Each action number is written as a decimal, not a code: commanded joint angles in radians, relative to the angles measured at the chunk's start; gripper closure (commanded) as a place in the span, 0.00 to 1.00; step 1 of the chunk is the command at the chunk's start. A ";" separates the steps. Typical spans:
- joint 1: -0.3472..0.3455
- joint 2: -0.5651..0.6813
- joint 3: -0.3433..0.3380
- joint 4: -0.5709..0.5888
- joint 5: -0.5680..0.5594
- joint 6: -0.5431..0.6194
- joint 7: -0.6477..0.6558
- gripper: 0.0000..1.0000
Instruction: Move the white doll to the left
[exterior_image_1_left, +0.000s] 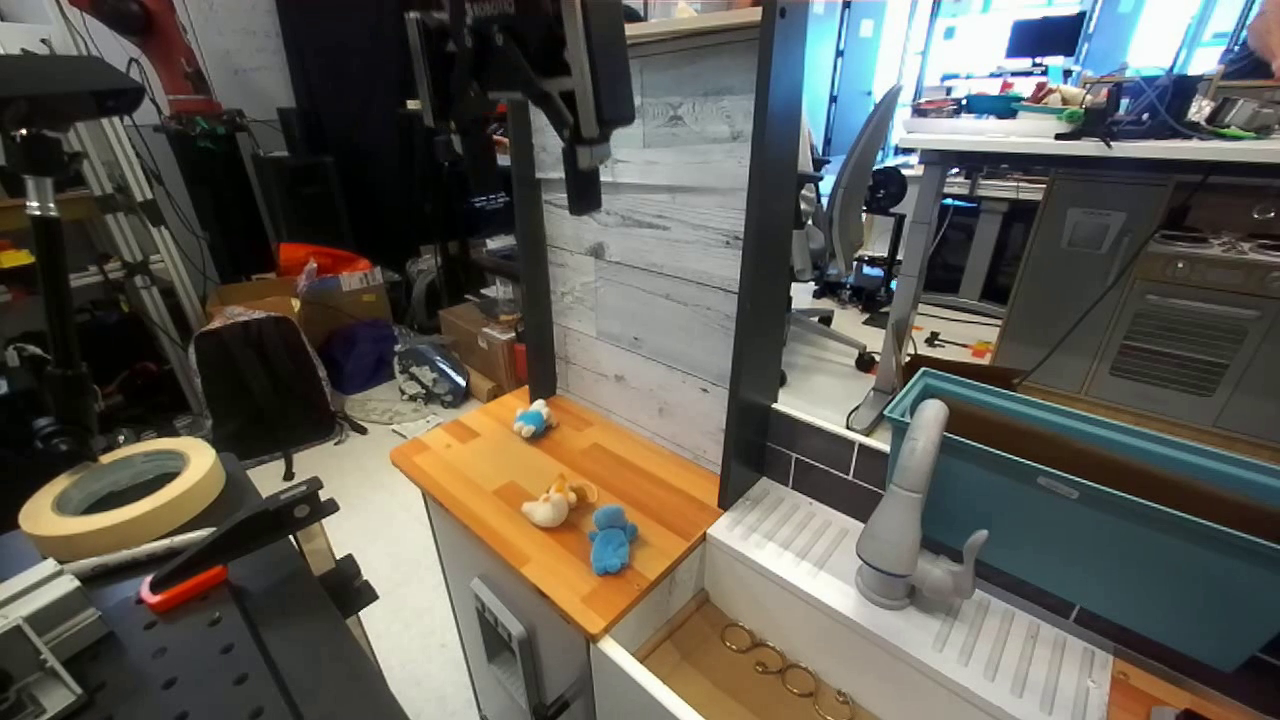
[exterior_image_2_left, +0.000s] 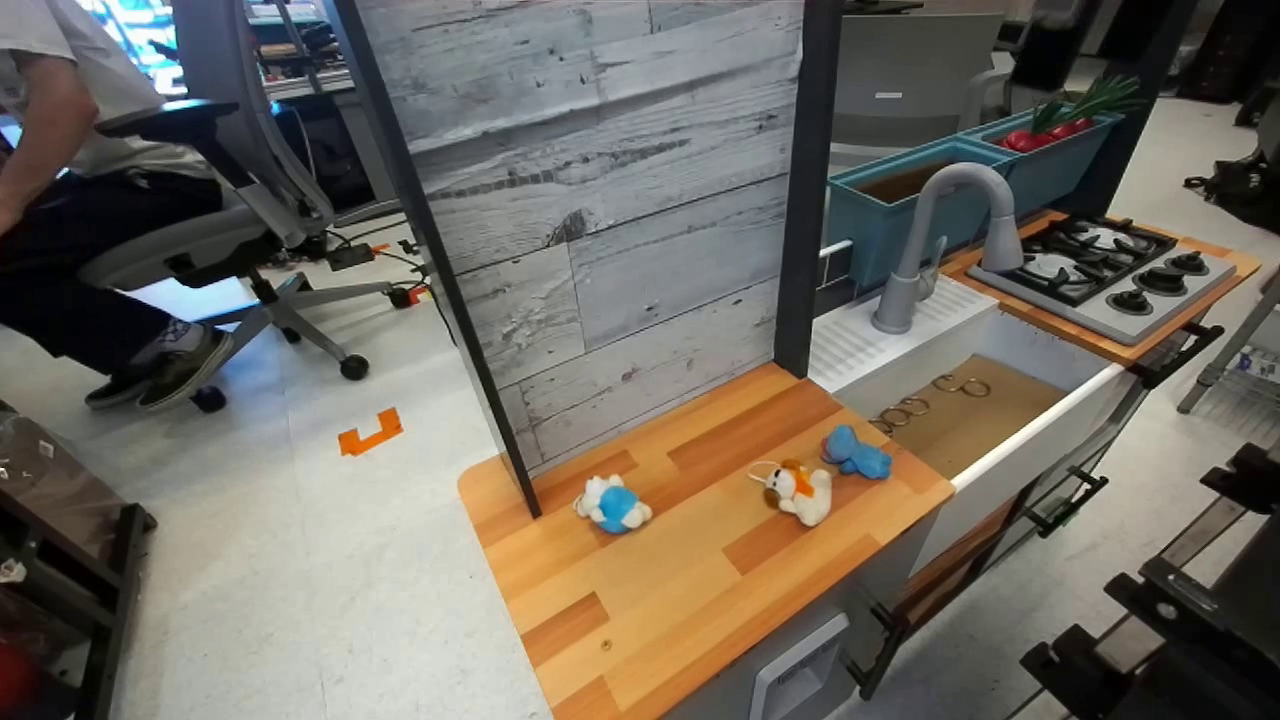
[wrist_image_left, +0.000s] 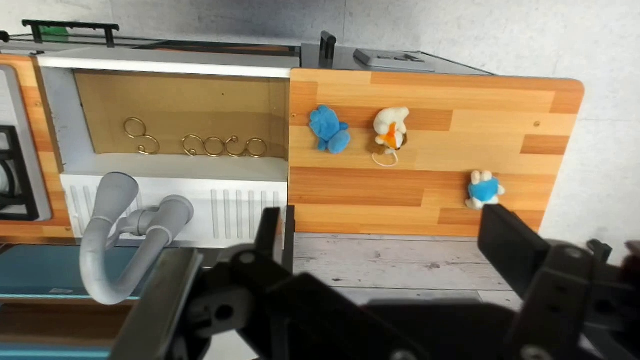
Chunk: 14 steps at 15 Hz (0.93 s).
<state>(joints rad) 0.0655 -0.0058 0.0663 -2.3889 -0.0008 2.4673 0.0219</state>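
Note:
The white doll (wrist_image_left: 391, 120) is a small cream-white plush with an orange patch, brown marks and a thin white loop. It lies on the wooden countertop (wrist_image_left: 480, 115), close to the blue plush (wrist_image_left: 329, 129) but apart from it. It also shows in both exterior views (exterior_image_1_left: 548, 508) (exterior_image_2_left: 817, 500). My gripper (wrist_image_left: 382, 217) is open and empty, with its fingers wide apart in the wrist view. In an exterior view the gripper (exterior_image_1_left: 512, 155) hangs high above the countertop, well clear of the doll. It is out of view in the remaining exterior view.
A white plush in blue (wrist_image_left: 484, 190) lies near the countertop's far end. A tall wood-look panel (exterior_image_2_left: 620, 200) stands along the back edge. A sink basin (wrist_image_left: 170, 107) with gold rings, a grey faucet (exterior_image_1_left: 900, 520) and a teal planter (exterior_image_1_left: 1080, 530) adjoin the countertop.

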 joint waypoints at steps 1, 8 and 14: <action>0.020 0.178 0.013 0.100 -0.082 0.058 0.102 0.00; 0.125 0.458 -0.031 0.242 -0.192 0.138 0.234 0.00; 0.179 0.637 -0.051 0.379 -0.173 0.135 0.224 0.00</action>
<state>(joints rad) 0.2171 0.5450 0.0361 -2.0937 -0.1690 2.5932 0.2321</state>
